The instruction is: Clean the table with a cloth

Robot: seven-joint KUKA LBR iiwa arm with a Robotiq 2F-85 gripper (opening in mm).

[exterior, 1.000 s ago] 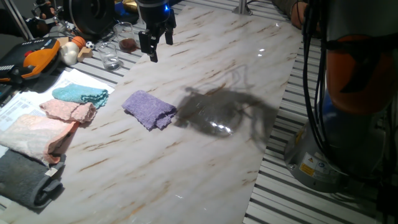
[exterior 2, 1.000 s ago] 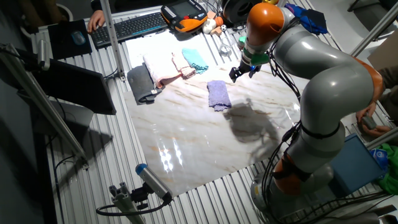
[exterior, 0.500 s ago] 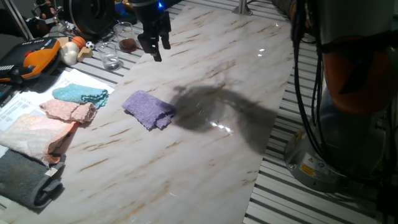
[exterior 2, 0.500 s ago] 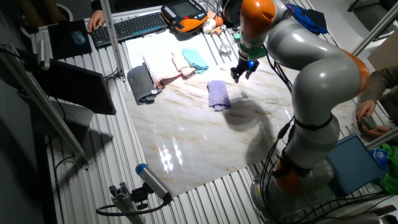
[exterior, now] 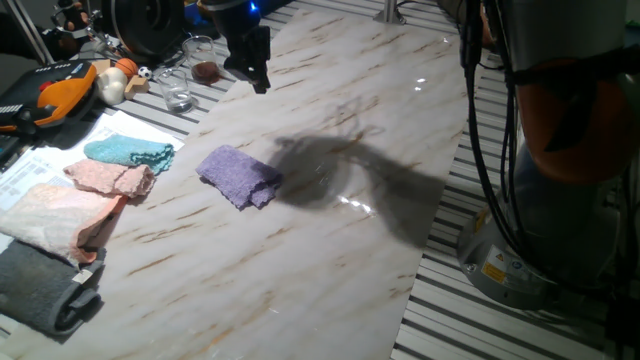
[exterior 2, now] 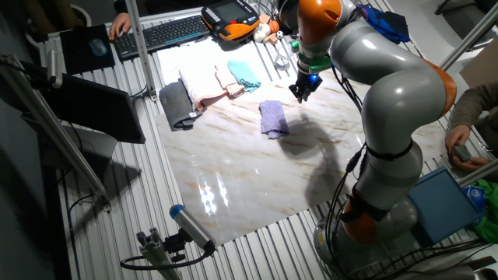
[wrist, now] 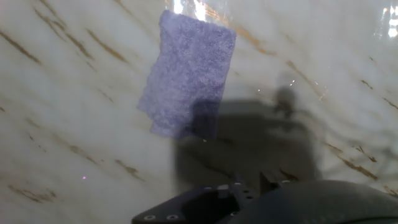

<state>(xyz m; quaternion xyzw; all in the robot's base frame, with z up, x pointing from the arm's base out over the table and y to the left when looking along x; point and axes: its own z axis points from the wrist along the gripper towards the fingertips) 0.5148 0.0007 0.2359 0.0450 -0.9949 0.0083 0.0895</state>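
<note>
The purple terry cloth (exterior: pixel 240 176) lies folded on the white marble-look table (exterior: pixel 330 260), left of the middle; it also shows in the other fixed view (exterior 2: pixel 272 118) and in the upper middle of the hand view (wrist: pixel 189 74). My gripper (exterior: pixel 260 82) hangs above the table's far left part, well behind the cloth and clear of it; the other fixed view (exterior 2: pixel 300 95) shows it to the right of the cloth. It holds nothing and its fingers seem apart. The fingers show at the bottom of the hand view. The arm's shadow falls right of the cloth.
A teal cloth (exterior: pixel 130 152), a pink cloth (exterior: pixel 112 178), a pale pink cloth (exterior: pixel 50 215) and a dark grey cloth (exterior: pixel 40 290) lie along the table's left edge. A glass (exterior: pixel 178 92) and clutter stand at the far left. The robot's base (exterior: pixel 560 230) is on the right.
The gripper has turned about its axis. The arm's shadow moved with it. The purple cloth has not moved.
</note>
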